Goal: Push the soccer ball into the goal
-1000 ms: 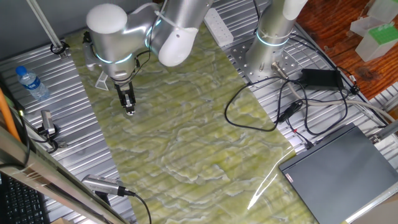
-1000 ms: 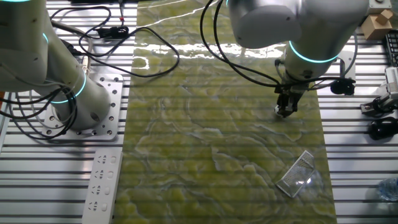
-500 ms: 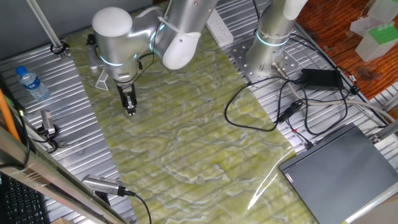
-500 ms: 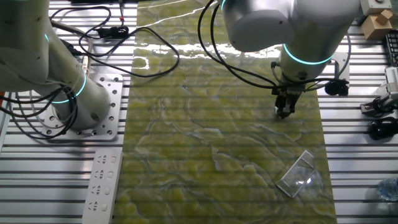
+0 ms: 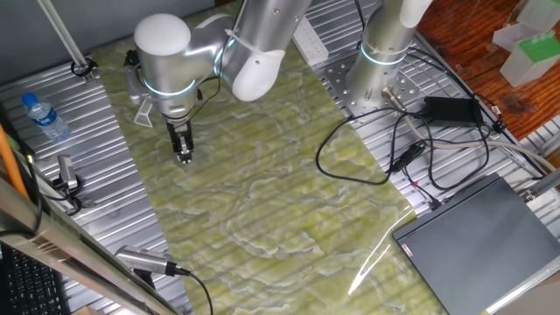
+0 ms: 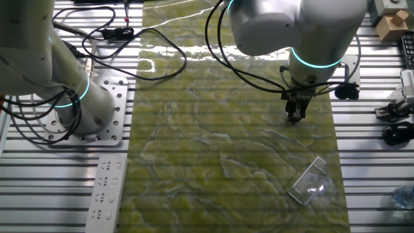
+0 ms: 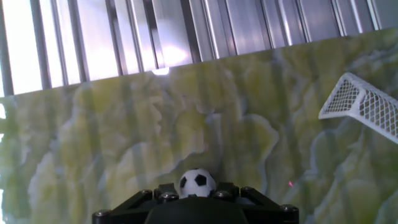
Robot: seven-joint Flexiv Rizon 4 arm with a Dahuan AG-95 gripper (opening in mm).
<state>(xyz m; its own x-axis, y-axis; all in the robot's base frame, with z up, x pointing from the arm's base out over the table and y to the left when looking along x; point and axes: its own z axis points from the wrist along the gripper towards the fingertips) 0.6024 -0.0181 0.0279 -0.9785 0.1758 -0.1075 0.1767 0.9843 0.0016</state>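
The soccer ball (image 7: 198, 182) sits on the green mat (image 5: 262, 192) on the worktop (image 6: 375, 168), right at the tip of the hand (image 6: 295, 118). In the hand view the ball is touching or almost touching the dark front of the hand. In the two fixed views the ball is too small to see, because the hand hides it.

The goal (image 6: 308, 180) lies on the mat, well apart from the ball. In the hand view the goal (image 7: 367, 107) is up and off to the right, so the ball is not lined up with it yet.

The hand points down and its tip is very low over the mat. Its two fingers look close together, but I cannot tell if they are fully closed. It does not seem to be holding anything.

The ball looks very light, hard and smooth. It will likely roll away at a small touch and may slip off to one side. There is no need to grab it. A soft nudge from behind, on the side away from the goal, looks best.
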